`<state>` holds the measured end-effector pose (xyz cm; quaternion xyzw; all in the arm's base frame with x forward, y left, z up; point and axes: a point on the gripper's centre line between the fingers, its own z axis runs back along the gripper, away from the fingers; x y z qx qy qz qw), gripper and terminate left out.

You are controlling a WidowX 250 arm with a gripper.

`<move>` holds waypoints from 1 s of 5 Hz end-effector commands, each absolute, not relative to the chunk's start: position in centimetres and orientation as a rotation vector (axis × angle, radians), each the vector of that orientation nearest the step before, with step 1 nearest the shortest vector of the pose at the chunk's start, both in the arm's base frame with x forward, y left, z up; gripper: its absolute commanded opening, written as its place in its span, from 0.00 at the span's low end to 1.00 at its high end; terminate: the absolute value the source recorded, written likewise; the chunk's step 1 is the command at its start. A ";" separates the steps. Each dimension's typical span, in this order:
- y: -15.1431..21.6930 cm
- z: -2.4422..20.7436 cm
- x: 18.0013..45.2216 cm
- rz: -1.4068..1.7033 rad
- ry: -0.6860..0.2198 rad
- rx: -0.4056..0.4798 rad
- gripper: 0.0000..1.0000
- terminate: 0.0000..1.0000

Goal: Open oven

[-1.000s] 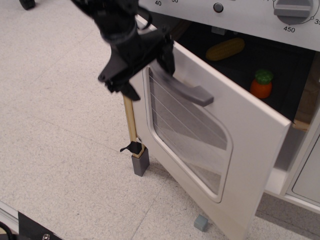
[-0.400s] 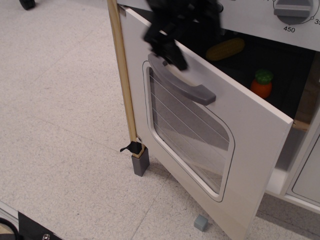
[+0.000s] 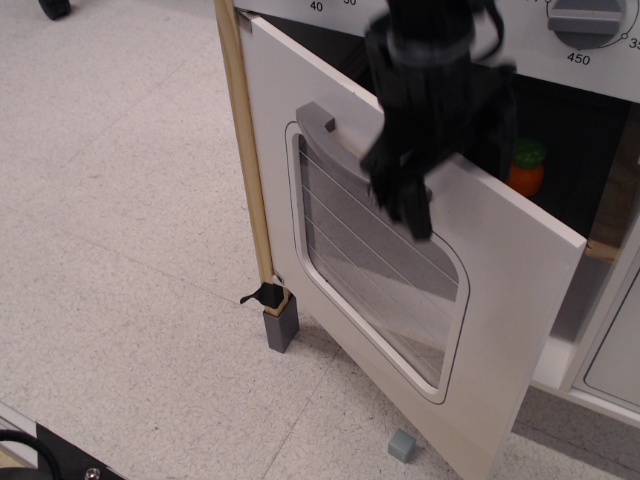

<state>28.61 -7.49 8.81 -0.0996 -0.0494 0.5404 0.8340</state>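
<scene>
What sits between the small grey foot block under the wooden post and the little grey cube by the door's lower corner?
Only bare speckled floor separates the grey foot block from the small grey cube, shown in the single camera view.

The oven stands at the right on the floor, its door swung outward toward the front. The gripper hangs in front of the door's upper part, covering the handle except its left end. Behind the door, inside the oven, sits a toy vegetable. Above is the dial panel, with a dial at its right. A small block lies on the floor below the door.
</scene>
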 end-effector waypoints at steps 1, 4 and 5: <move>-5.8 8.2 27.3 1.091 -0.115 -0.204 1.00 0.00; 2.2 9.5 22.3 0.745 -0.117 -0.057 1.00 0.00; 5.1 9.0 21.0 0.643 -0.121 -0.013 1.00 0.00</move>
